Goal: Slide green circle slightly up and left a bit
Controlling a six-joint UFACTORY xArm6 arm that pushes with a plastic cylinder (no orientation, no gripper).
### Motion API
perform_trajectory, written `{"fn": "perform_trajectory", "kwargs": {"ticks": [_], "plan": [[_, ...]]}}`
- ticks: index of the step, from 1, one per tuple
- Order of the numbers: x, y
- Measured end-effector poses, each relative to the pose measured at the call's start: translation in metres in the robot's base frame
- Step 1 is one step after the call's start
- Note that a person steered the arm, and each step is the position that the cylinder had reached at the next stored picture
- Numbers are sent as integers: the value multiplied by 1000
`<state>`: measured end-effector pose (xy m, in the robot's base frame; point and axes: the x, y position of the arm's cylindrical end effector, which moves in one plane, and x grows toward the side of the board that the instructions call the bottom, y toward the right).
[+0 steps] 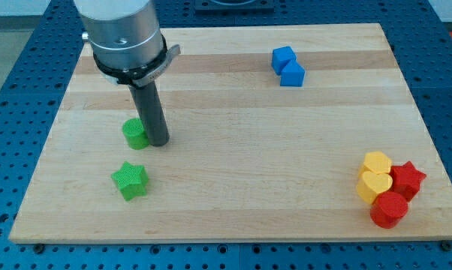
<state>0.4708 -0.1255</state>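
Nearest the bottom edge: red cylinder point(389, 209), red star point(408, 178) and two yellow blocks point(375, 175) clustered. No readable writing. No claw fitted; my tip point(158, 142) touching green circle point(136, 133) at its 3 o'clock, left of desk point(233, 217) centre. Green star point(130, 181) at 6 o'clock, blue blocks point(287, 66) close together.
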Motion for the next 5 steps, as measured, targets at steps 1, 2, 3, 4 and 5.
{"fn": "perform_trajectory", "kwargs": {"ticks": [1, 2, 3, 4, 5], "plan": [[-29, -10], [-29, -12], [-22, -2], [11, 0], [46, -2]]}}
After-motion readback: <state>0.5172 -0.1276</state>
